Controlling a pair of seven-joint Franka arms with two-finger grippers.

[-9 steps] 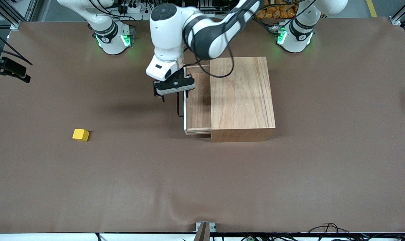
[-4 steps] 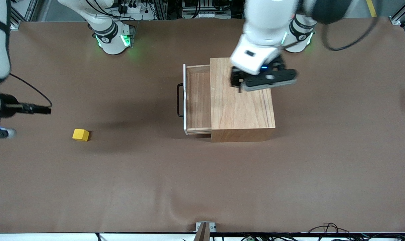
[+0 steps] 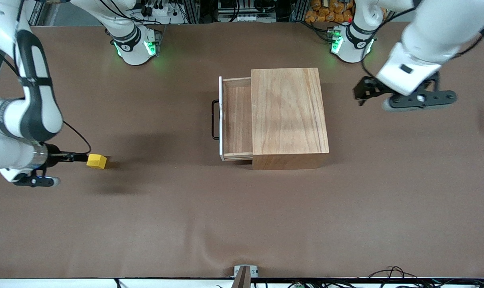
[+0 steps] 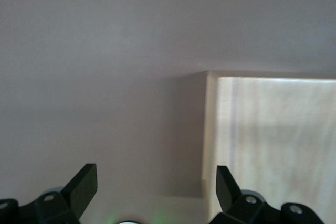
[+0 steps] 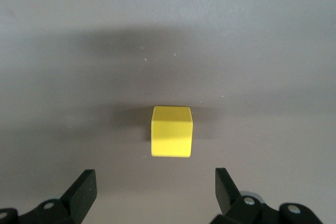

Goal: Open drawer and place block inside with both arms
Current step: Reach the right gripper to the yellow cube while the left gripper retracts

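Observation:
The yellow block (image 3: 96, 161) lies on the brown table toward the right arm's end. My right gripper (image 3: 78, 157) is over the table beside the block, open and empty. In the right wrist view the block (image 5: 171, 132) sits just ahead of the gap of the right gripper (image 5: 156, 190). The drawer (image 3: 237, 120) is pulled partly out of the wooden box (image 3: 290, 112), its black handle (image 3: 214, 120) free. My left gripper (image 3: 361, 98) is open and empty over the table beside the box, toward the left arm's end. The left wrist view (image 4: 156, 187) shows a box corner (image 4: 273, 140).
The two arm bases (image 3: 134, 44) (image 3: 352, 40) glow green along the table edge farthest from the front camera. A metal bracket (image 3: 245, 272) and cables (image 3: 394, 274) sit at the edge nearest to it. The drawer's inside shows bare wood.
The left gripper left the drawer handle and swung across the box to the left arm's end. The right arm came in to the block. The drawer stays open and the block has not moved.

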